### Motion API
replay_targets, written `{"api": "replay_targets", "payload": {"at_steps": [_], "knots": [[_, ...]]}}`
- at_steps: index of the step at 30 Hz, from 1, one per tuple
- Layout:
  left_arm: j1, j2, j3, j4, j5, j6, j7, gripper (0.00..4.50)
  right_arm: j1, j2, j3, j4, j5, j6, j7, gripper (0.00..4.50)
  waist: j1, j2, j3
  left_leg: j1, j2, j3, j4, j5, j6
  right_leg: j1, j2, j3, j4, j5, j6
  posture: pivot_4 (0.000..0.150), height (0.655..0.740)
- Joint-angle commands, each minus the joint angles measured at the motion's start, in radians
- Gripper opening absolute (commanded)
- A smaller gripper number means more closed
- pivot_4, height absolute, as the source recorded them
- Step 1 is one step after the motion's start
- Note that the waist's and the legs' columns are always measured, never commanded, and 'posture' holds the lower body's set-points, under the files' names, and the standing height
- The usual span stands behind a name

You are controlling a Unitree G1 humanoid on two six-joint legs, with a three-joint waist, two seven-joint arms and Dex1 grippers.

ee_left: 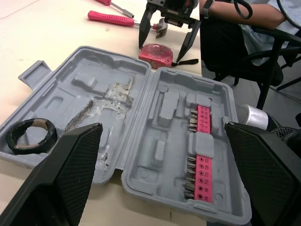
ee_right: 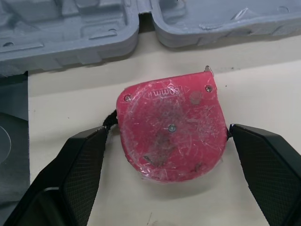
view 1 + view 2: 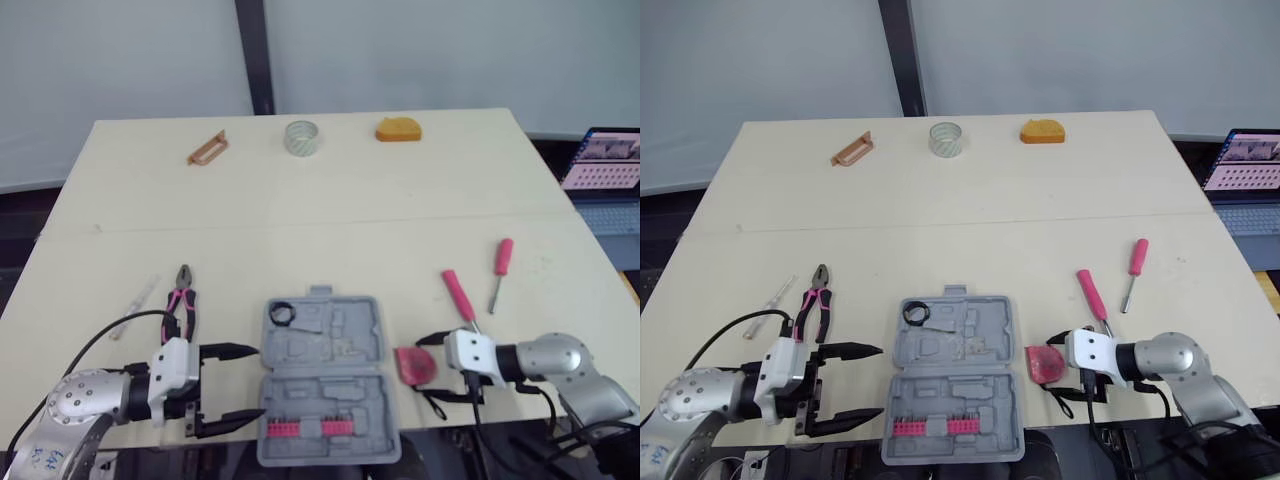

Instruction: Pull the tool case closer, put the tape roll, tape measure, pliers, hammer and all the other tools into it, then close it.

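Left gripper (image 3: 252, 382) held level well above the surface (image 3: 300, 200), jaws wide at the left edge of the open tool case (image 3: 330, 345); right gripper (image 3: 423, 367) reaches in level, jaws wide astride the red tape measure (image 3: 408, 360), which lies just right of the case.

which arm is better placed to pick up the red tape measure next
Right. The right hand is open and straddles the tape measure, which lies just beside the tool case. The left hand is open on the case's opposite side, away from it.
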Motion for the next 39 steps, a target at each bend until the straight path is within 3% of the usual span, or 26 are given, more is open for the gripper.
{"api": "replay_targets", "payload": {"at_steps": [1,16,17,20,25,32,39], "knots": [[0.013,0.005,0.024,-0.043,-0.019,-0.011,0.000,4.50,-0.020,0.012,0.012,0.023,-0.020,-0.017,-0.012,4.41,0.000,0.000,0.000,0.000,0.000,0.000,0.000,0.000,0.000,0.000,0.000,0.000,0.000,0.000,0.000,0.150,0.7400],[0.042,0.000,0.038,-0.077,-0.018,-0.002,0.018,4.50,-0.052,0.029,0.031,0.044,-0.036,0.012,-0.019,4.41,0.000,0.000,0.000,0.000,0.000,0.000,0.000,0.000,0.000,0.000,0.000,0.000,0.000,0.000,0.000,0.150,0.7400],[0.042,0.000,0.038,-0.078,-0.018,-0.001,0.019,4.50,-0.053,0.030,0.032,0.042,-0.032,0.018,-0.016,3.85,0.000,0.000,0.000,0.000,0.000,0.000,0.000,0.000,0.000,0.000,0.000,0.000,0.000,0.000,0.000,0.150,0.7400],[0.045,0.000,0.035,-0.084,-0.018,0.001,0.023,4.50,-0.052,0.030,0.030,0.037,-0.034,0.030,-0.021,2.94,0.000,0.000,0.000,0.000,0.000,0.000,0.000,0.000,0.000,0.000,0.000,0.000,0.000,0.000,0.000,0.150,0.7400],[0.037,-0.012,0.022,-0.082,-0.018,0.004,0.040,4.50,-0.056,0.015,0.010,-0.002,-0.032,0.080,-0.035,2.94,0.000,0.000,0.000,0.000,0.000,0.000,0.000,0.000,0.000,0.000,0.000,0.000,0.000,0.000,0.000,0.150,0.7400],[-0.022,-0.031,0.018,0.000,0.009,0.001,0.065,4.50,-0.170,-0.113,0.019,-0.223,-0.025,0.405,0.038,2.94,-0.001,0.002,0.001,0.000,0.000,0.000,0.000,0.000,0.000,0.000,0.000,0.000,0.001,0.000,0.000,0.150,0.7400],[-0.058,-0.050,0.005,0.053,0.037,-0.022,0.083,4.50,-0.372,-0.155,0.138,-0.405,-0.098,0.696,0.075,2.94,-0.001,0.002,0.001,-0.001,0.001,0.000,0.000,0.000,0.000,-0.001,0.001,0.000,0.000,0.000,0.000,0.150,0.7400]]}}
